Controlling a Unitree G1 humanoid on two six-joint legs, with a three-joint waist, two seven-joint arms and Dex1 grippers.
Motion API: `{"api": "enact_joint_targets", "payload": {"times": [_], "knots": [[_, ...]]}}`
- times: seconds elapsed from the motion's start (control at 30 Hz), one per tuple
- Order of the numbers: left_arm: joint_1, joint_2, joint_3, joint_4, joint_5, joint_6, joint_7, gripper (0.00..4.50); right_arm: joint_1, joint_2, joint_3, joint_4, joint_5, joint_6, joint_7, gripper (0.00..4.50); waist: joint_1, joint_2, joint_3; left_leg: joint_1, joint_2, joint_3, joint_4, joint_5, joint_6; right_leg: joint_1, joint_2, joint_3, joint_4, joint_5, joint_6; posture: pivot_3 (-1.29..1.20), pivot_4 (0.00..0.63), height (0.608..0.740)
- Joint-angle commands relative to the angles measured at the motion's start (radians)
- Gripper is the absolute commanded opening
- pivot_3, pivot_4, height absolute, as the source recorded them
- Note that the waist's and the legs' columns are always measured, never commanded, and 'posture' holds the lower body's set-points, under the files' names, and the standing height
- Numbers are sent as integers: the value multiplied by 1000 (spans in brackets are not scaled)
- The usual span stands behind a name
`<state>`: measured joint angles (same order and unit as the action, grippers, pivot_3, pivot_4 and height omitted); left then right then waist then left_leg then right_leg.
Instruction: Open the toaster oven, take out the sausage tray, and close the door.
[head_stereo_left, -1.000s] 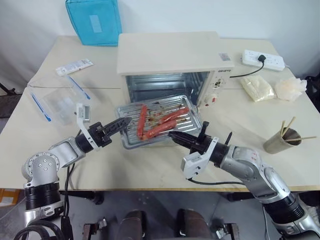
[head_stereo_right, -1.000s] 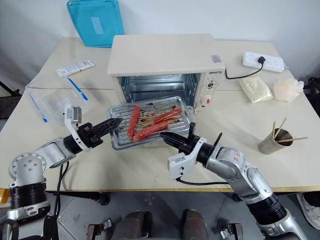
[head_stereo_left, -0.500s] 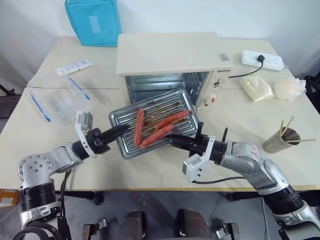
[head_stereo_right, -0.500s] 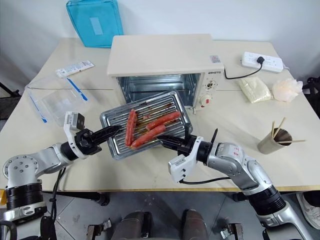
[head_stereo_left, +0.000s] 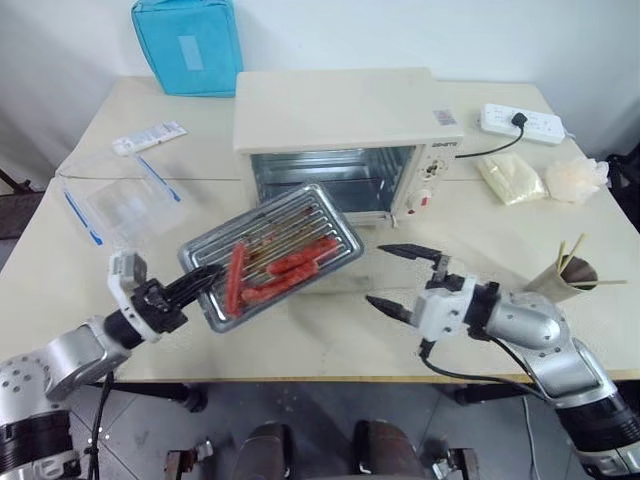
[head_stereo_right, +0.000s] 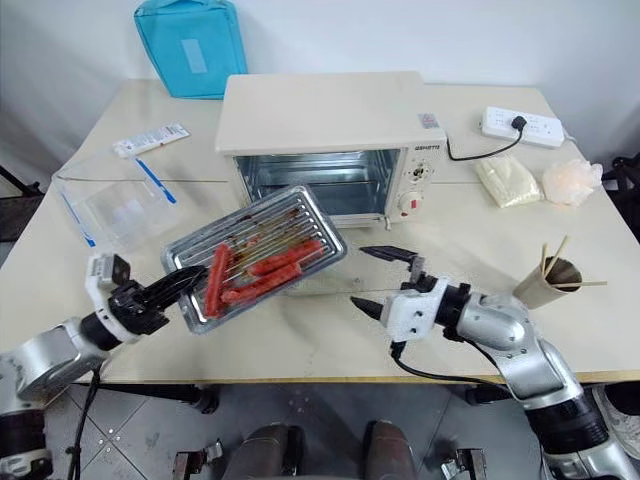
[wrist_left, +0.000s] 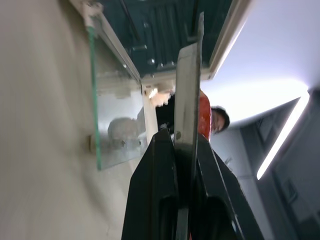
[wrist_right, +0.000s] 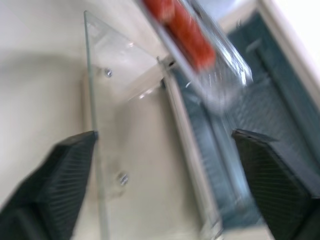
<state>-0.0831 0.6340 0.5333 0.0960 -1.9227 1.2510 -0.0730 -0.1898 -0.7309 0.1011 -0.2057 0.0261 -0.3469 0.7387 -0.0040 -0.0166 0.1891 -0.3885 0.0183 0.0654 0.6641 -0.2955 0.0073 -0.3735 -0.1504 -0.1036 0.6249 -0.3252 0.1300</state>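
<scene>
- Head views: the toaster oven (head_stereo_left: 340, 130) stood at the back middle of the bench (head_stereo_left: 500, 330), its cavity open and its glass door (head_stereo_right: 300, 285) lying flat in front of it, hard to make out under the tray.
- The sausage tray (head_stereo_left: 270, 255) was out of the oven, held tilted in the air in front of the oven and to its left, its low end toward the left gripper (head_stereo_left: 195, 283). That gripper's fingers were clamped on the tray's near-left rim. Several red sausages (head_stereo_left: 285, 265) lay across the ridged silver bottom.
- The right gripper (head_stereo_left: 392, 276) hung over the bench to the right of the tray, apart from it, fingers spread wide with nothing between them.
- A blue fabric bag (head_stereo_left: 187, 42), a clear plastic box (head_stereo_left: 118, 200), a white power strip (head_stereo_left: 520, 122) and a cup of sticks (head_stereo_left: 567, 277) also sat on the bench.
- Left wrist view: the black fingers (wrist_left: 155, 190) pinched the tray's thin metal edge (wrist_left: 187, 100), seen edge-on, with a red sausage end just behind it. The lowered glass door (wrist_left: 117, 120) and the dark oven cavity showed beyond.
- Right wrist view: both fingers (wrist_right: 55, 175) stood far apart. Between them showed the door's glass pane (wrist_right: 125, 125), and the tray's end with a sausage (wrist_right: 187, 32).
</scene>
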Motion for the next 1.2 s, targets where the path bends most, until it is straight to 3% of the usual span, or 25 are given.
{"api": "enact_joint_targets", "payload": {"times": [0.03,0.13,0.23,0.37,0.47,0.6,0.63,0.83,1.0,1.2], "knots": [[76,-15,80,-73,-50,-18,3,0,35,-22,-94,-22,170,125,48,4474,0,0,0,0,0,0,0,0,0,0,0,0,0,0,0,0,150,740],[181,-76,160,-144,-50,-41,-15,0,39,-14,-156,22,300,296,72,4474,0,0,0,0,0,1,0,-1,1,0,0,0,-1,0,0,0,150,740],[317,-159,233,-233,-50,-80,-27,0,14,-14,-171,113,345,429,94,3910,-2,0,0,0,1,1,0,-1,1,0,0,0,-2,0,0,0,150,740],[452,-251,277,-340,-50,-133,-63,0,-38,-13,-157,204,329,481,139,2420,4,0,0,0,1,2,0,-2,2,0,-1,0,-6,-1,-2,0,150,740],[529,-292,291,-384,-50,-179,-53,0,-87,-5,-142,275,300,503,142,1606,3,0,0,0,1,3,1,-3,3,-1,-1,0,-6,-1,-2,0,150,740],[520,-401,324,-437,-50,-293,-13,0,-133,-9,-84,364,231,490,192,220,5,0,0,0,1,3,1,-4,2,-1,-1,1,-7,-1,-2,0,150,740],[513,-435,331,-458,-50,-323,-3,0,-140,-7,-69,378,235,507,222,55,5,0,0,0,1,3,1,-5,2,-1,-1,1,-7,-1,-3,0,150,740],[472,-609,324,-571,-50,-498,132,0,-170,75,-54,439,243,420,288,55,1,-2,-1,0,1,5,1,-6,2,1,0,-1,-9,-1,-2,0,150,740],[448,-626,308,-605,-50,-550,198,0,-181,164,-126,404,381,357,387,55,3,-2,-2,0,2,6,2,-6,2,0,2,-1,-9,-1,-2,0,150,740],[440,-617,293,-620,-50,-567,226,0,-207,174,-192,318,480,414,393,55,6,-2,-2,0,2,5,2,-6,3,1,1,-1,-11,0,-1,0,150,740]]}}
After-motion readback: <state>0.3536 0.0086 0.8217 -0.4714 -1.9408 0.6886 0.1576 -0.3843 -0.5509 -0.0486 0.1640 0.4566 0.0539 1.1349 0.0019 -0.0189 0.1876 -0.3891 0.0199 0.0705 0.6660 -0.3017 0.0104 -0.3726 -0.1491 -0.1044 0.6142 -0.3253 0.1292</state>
